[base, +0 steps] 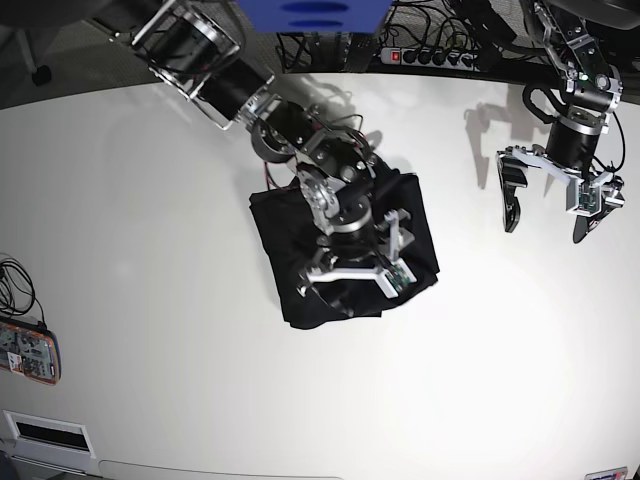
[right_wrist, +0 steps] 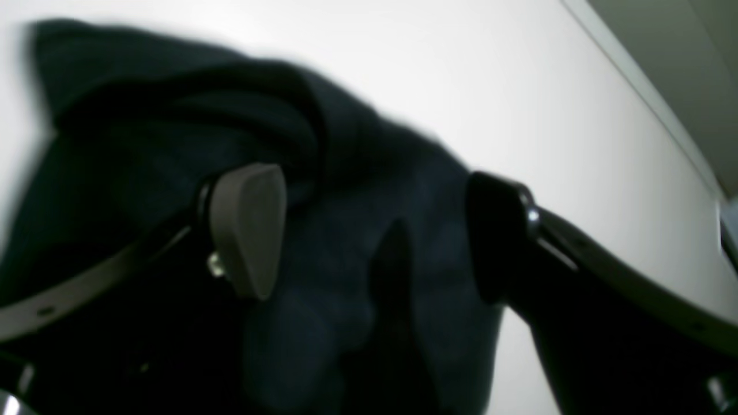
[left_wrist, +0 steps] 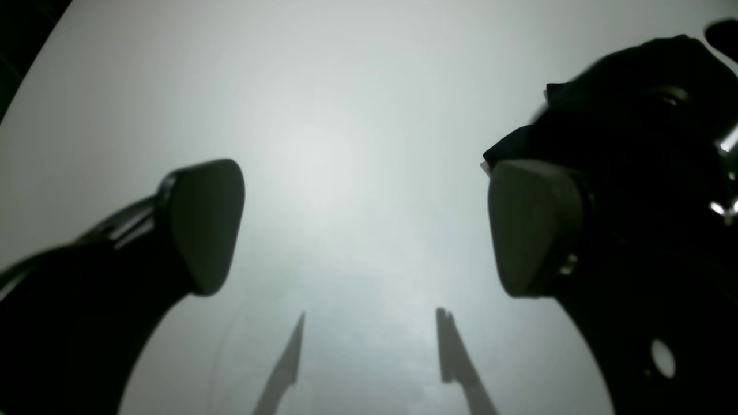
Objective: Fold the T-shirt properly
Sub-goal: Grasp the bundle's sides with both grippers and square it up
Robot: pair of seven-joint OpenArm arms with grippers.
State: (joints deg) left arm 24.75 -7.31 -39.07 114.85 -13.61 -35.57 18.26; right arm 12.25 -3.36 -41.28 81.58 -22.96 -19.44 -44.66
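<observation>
Centrally, the T-shirt (base: 345, 250) lies bunched in a rough square on the white counter (base: 150, 300); the right gripper (base: 350, 278) hangs over its 5 o'clock part, jaws apart above the cloth, gripping nothing. Well off at 3 o'clock, the left gripper (base: 545, 205) hovers with jaws spread wide, empty

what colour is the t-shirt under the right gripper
Plain black, no visible pattern. The T-shirt shows best in the base view, folded on the white table.
</observation>
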